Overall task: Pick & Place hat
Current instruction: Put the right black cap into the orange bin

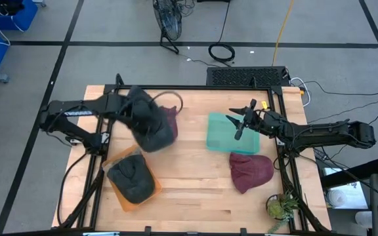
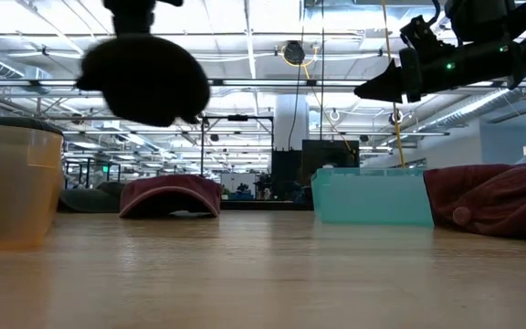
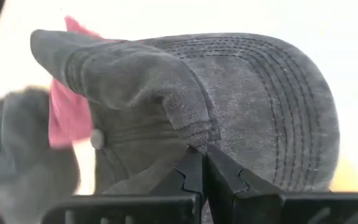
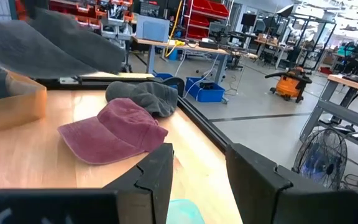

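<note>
OK, grey hat [image 1: 151, 124] is up off the table, left of centre in the high view, hanging from my left gripper [image 3: 202, 163], whose fingers are pinched together on its fabric. Below it, lower left, an orange bin [image 1: 125, 195] holds 1 more dark hat [image 1: 133, 179]. A maroon hat [image 1: 170, 118] lies just beside the held one. My right gripper [image 1: 241, 122] hovers over the teal bin [image 1: 222, 134], fingers apart, nothing in them. Another maroon hat [image 1: 251, 170] lies lower right.

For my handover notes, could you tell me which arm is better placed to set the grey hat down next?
Left. Its end effector is shut on the grey hat, lifted near the orange bin. The right end effector hangs open over the teal bin.
</note>
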You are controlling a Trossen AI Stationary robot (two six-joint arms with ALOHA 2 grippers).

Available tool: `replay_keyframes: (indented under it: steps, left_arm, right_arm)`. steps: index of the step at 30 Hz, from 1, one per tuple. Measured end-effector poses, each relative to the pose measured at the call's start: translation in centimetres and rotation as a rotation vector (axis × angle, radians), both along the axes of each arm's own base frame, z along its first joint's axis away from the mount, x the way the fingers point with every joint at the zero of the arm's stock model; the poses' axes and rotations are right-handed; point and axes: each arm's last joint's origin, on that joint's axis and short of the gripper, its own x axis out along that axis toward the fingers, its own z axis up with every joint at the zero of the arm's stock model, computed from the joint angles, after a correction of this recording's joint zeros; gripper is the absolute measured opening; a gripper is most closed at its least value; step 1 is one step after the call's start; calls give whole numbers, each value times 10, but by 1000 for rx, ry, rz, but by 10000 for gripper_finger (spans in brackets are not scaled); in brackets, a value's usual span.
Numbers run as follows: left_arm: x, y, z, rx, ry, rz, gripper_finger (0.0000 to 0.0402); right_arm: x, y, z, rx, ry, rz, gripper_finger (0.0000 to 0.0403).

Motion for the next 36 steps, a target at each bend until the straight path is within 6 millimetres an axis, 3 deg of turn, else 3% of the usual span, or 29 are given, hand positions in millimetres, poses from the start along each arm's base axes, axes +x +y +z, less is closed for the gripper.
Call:
replay_keyframes:
  steps: [7, 22, 29, 36]
  left_arm:
    - [-14, -50, -3, 14, 73, 97, 5]
    - [-51, -144, -4, 6, -66, 156, 13]
    - [-62, -175, -38, 26, -65, 203, 15]
    - [-60, -200, -81, -21, -7, 193, 10]
  right_arm:
    - [0, 0, -2, 25, 15, -1, 134]
    - [1, 7, -8, 135, 32, 87, 134]
    - [4, 21, -9, 228, 7, 184, 134]
    - [6, 37, -2, 222, -54, 270, 134]
